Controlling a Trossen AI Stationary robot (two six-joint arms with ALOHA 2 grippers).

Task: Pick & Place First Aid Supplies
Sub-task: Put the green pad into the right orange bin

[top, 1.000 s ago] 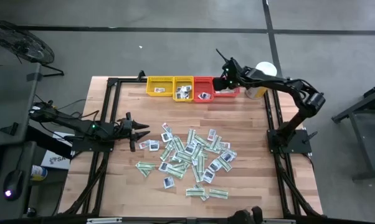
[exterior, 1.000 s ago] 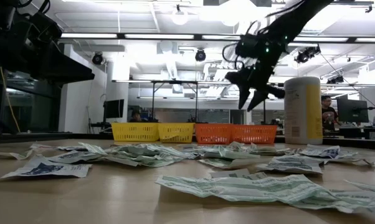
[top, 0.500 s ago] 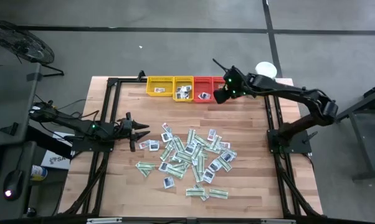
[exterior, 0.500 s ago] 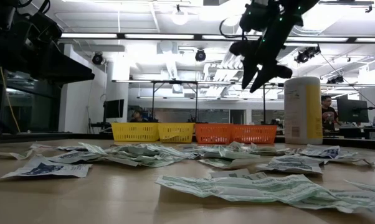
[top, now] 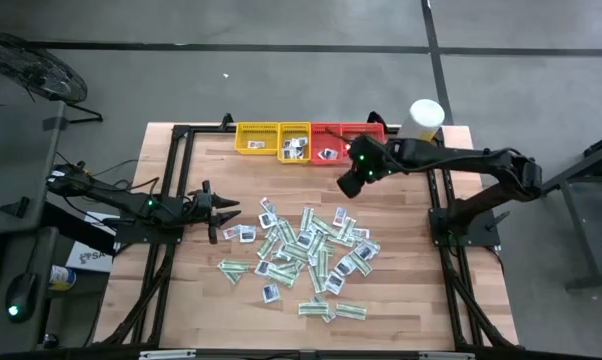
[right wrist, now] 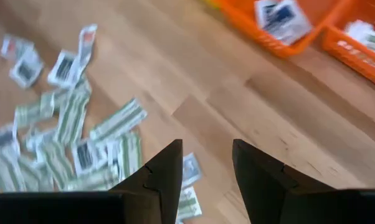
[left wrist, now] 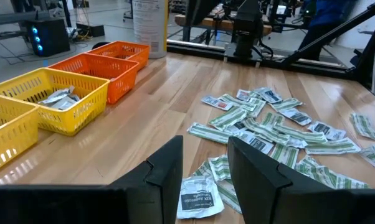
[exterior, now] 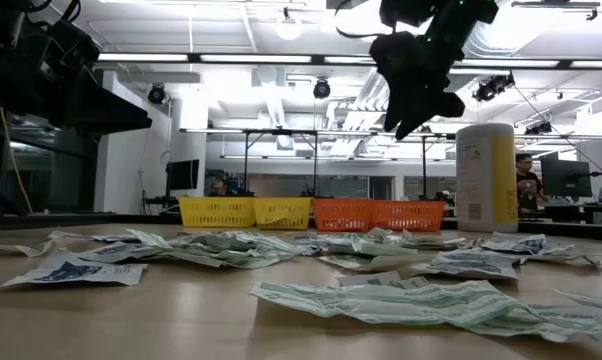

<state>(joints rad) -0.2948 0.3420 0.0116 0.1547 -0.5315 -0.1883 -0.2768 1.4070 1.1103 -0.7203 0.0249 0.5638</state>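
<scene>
The first aid supplies (top: 306,250) lie as a loose pile of white-and-green strips and small white squares flat on the wooden table; a few more sit in the trays. My right gripper (top: 347,184) hangs open and tipped downward above bare wood between the red trays and the pile (right wrist: 69,130), with nothing between its fingers (right wrist: 166,177). My left gripper (top: 233,210) waits part open, well above the table at the pile's left edge, a square packet (left wrist: 200,196) on the table just beyond its fingers.
Two yellow trays (top: 276,138) and two red trays (top: 346,140) line the far edge, packets in the middle ones. A white-and-yellow canister (top: 426,115) stands at the far right. Bare wood lies between trays and pile. Black frame rails run along both sides.
My right gripper has swung from above the red trays toward the table's near edge and the pile, rising a little and rolling its wrist; its fingers stay open with nothing in them. The pile has not moved.
</scene>
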